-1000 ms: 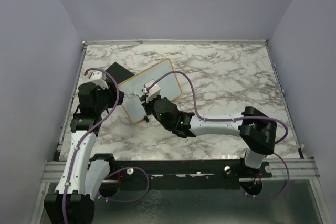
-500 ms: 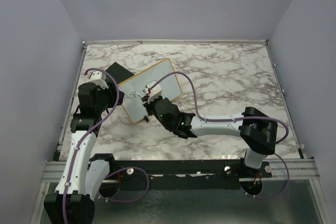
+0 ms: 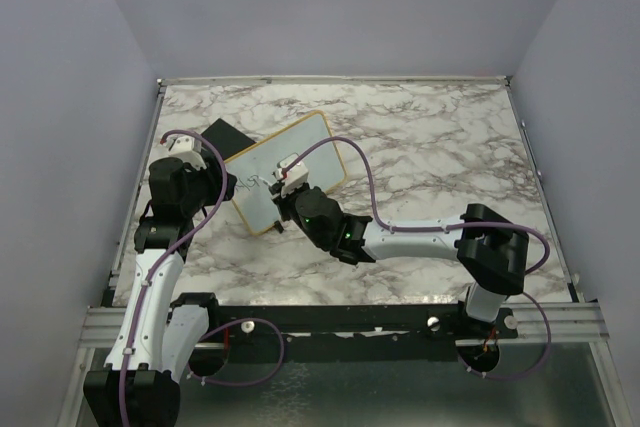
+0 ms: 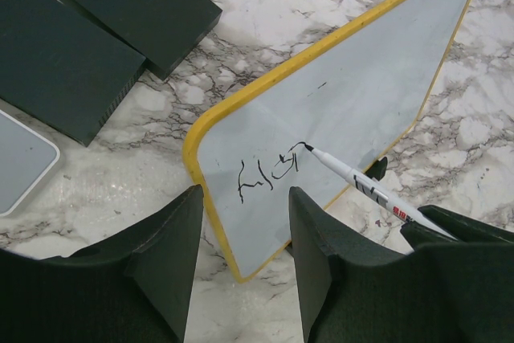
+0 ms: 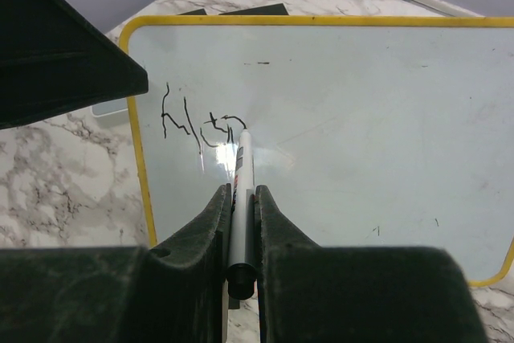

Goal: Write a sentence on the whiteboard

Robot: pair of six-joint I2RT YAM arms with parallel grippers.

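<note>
R gripper [image 5: 239, 198] fingers pinched tight on a white marker [image 5: 244, 162], barrel upright between the pads, dark tip touching the whiteboard [image 5: 361, 110] at the end of the last stroke. The sentence [image 5: 197, 130] so far is a few thin dark squiggles near the board's left short edge: a tall stroke, a hooked one, then a loop or two. Can't read it as words. Marker barrel carries black print and a small red patch, too small to read in either wrist view. L gripper [image 4: 245, 198] fingers stand apart at about half width, held in the air by the board's left short edge w/ the near corner showing beyond the gap; not clamped on it. Board sits tilted on the marble table [image 3: 430, 147], left of centre, long side running diagonally away to the right, one little black foot showing under its edge by the marker. Just beyond the board's left corner lie two flat black blocks [image 4: 120, 6], side by side, and beside them a pale grey rounded-corner slab [image 4: 20, 158], mostly cut off. Purple cables [image 3: 360, 187] loop over both arms; R arm reaches across from the right and covers the board's lower edge in the top view. Vs a second ago: R wrist has shifted only slightly along the line, board and L arm haven't moved
</note>
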